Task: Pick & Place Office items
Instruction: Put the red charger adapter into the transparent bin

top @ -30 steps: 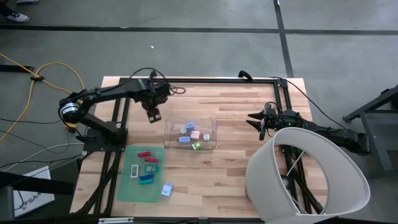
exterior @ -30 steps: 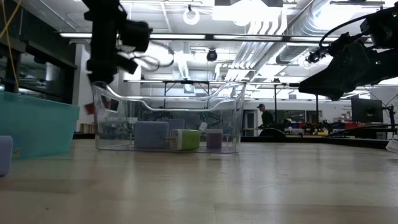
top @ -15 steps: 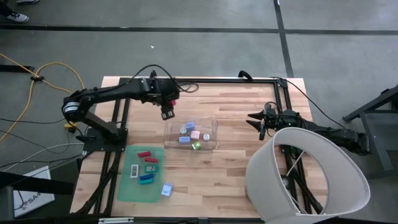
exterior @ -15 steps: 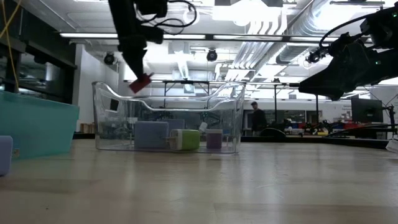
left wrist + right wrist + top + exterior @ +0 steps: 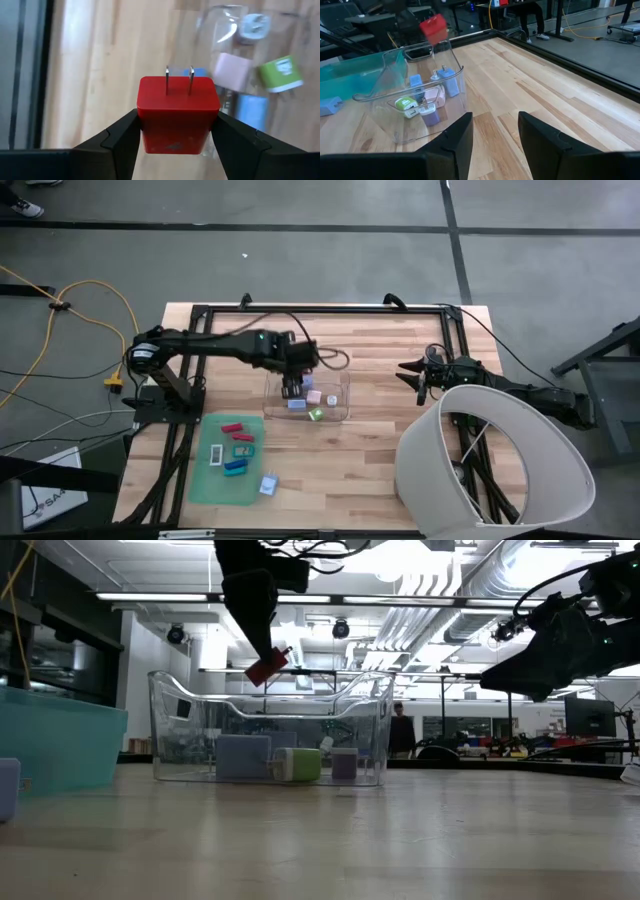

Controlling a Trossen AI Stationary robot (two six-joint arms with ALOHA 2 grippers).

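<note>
Your left gripper is clamped on a red plug, centre frame in the high view, above the clear bin. Your right gripper waits mid-right, fingers apart.

Red plug adapter: two prongs, held in the air above the clear bin. In the bin: blue, pink, green and white pieces. In the green bin: red, teal, blue and white pieces.

Two bins, two arms
</note>
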